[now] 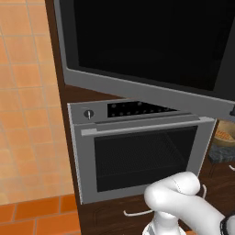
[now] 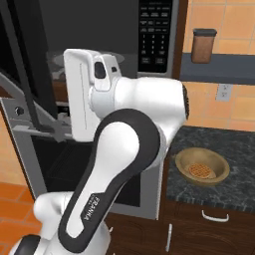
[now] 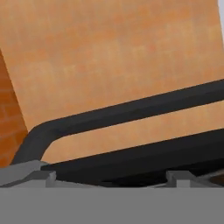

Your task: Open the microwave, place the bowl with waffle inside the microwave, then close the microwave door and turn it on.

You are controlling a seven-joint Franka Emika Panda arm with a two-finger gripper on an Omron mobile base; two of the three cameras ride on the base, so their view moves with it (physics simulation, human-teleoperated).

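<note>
The microwave [image 2: 155, 74] stands open, showing its button panel [image 2: 155, 35] and pale turntable [image 2: 84, 59]. The microwave door [image 1: 151, 46] is swung wide out to the left, its black glass facing the left base view. In the hand view the door's dark curved handle [image 3: 122, 113] runs just ahead of my gripper [image 3: 111, 177]. The fingertips [image 3: 43, 177] stand far apart with nothing between them. The tan bowl [image 2: 201, 167] with a waffle [image 2: 200, 171] sits on the dark counter [image 2: 234, 144] right of the microwave, also visible as the bowl [image 1: 226, 137].
A silver oven [image 1: 142, 151] with a horizontal bar handle sits under the microwave. A brown jar [image 2: 204, 46] stands on a shelf above the counter. My own white arm [image 2: 124, 149] blocks much of the right base view. Orange tiled wall lies to the left.
</note>
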